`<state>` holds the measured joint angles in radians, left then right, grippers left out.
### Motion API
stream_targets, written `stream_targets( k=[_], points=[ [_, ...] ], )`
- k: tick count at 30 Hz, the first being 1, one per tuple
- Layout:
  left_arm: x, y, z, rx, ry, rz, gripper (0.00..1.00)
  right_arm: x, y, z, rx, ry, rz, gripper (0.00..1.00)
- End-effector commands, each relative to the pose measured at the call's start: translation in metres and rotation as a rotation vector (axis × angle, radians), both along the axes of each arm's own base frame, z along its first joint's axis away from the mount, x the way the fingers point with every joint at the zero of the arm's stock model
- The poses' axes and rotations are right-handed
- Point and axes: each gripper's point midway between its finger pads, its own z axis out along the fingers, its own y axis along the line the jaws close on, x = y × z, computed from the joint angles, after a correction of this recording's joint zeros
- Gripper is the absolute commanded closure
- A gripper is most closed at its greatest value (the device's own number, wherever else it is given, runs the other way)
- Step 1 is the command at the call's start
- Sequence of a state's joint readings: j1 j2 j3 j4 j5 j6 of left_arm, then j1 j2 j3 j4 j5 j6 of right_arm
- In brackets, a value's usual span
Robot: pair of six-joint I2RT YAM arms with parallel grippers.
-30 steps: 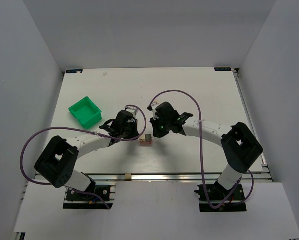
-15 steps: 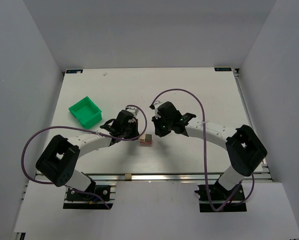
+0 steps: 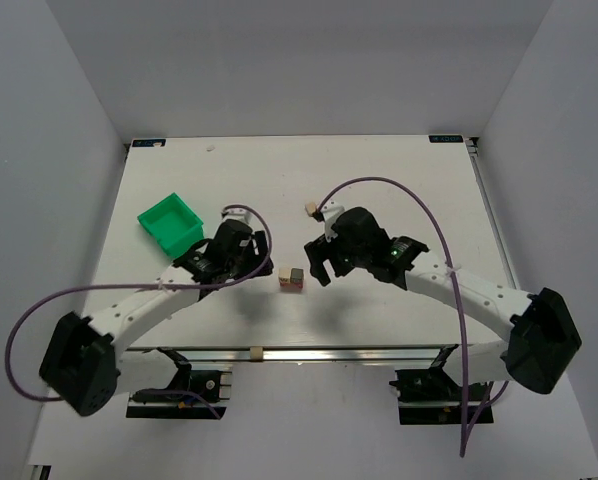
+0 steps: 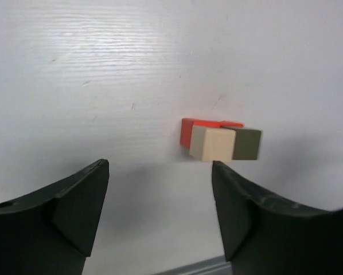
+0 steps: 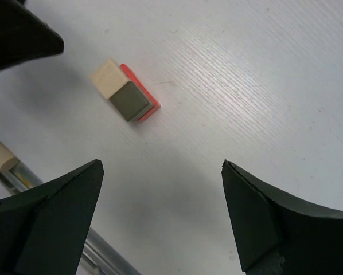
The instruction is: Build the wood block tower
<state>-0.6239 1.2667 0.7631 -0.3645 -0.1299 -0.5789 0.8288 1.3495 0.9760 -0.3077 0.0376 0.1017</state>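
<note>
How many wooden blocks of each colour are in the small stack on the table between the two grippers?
Red-orange flat wooden block: 1
Pale beige wooden cube: 1
Grey-brown wooden cube: 1
Total: 3

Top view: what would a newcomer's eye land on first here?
The tiny block stack mid-table: a beige and a grey-brown cube side by side on a red base. The left claw and right claw flank it, both open and empty. The bright green bin sits off to the left.
</note>
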Motion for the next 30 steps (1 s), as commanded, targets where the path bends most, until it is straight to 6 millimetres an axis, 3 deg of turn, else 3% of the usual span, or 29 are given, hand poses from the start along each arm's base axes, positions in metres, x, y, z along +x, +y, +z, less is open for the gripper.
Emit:
stream_targets(
  k=[1,3,5,7,11,14,19,23,30],
  points=[
    [-0.023,0.046,0.028,0.001,-0.012,0.238,0.15,-0.018,-0.004,0.001,-0.019,-0.006,0.048,0.11],
    [-0.037,0.058,0.030,-0.013,0.005,0.300,0.02,-0.018,-0.012,-0.003,-0.030,-0.004,-0.008,0.11],
    [-0.058,0.063,0.030,-0.036,0.038,0.291,0.02,-0.020,-0.019,-0.004,-0.021,-0.005,-0.040,0.11],
    [-0.078,0.053,0.026,-0.094,0.103,0.224,0.02,-0.022,-0.021,-0.001,0.012,-0.007,-0.060,0.11],
    [-0.119,0.022,-0.006,-0.189,0.307,0.041,0.02,-0.030,-0.028,-0.011,0.015,0.012,-0.071,0.10],
    [-0.154,0.019,-0.042,-0.141,0.494,-0.003,0.04,-0.031,-0.034,-0.016,0.012,0.012,-0.097,0.11],
    [-0.171,0.027,-0.042,-0.098,0.531,0.025,0.08,-0.033,-0.038,-0.018,0.031,0.004,-0.111,0.11],
    [-0.192,0.018,-0.052,-0.141,0.600,0.031,0.09,-0.031,-0.041,-0.022,0.013,0.003,-0.126,0.11],
    [-0.189,0.014,-0.064,-0.016,0.590,0.037,0.18,-0.031,-0.045,-0.029,-0.007,0.009,-0.142,0.11]
  ],
)
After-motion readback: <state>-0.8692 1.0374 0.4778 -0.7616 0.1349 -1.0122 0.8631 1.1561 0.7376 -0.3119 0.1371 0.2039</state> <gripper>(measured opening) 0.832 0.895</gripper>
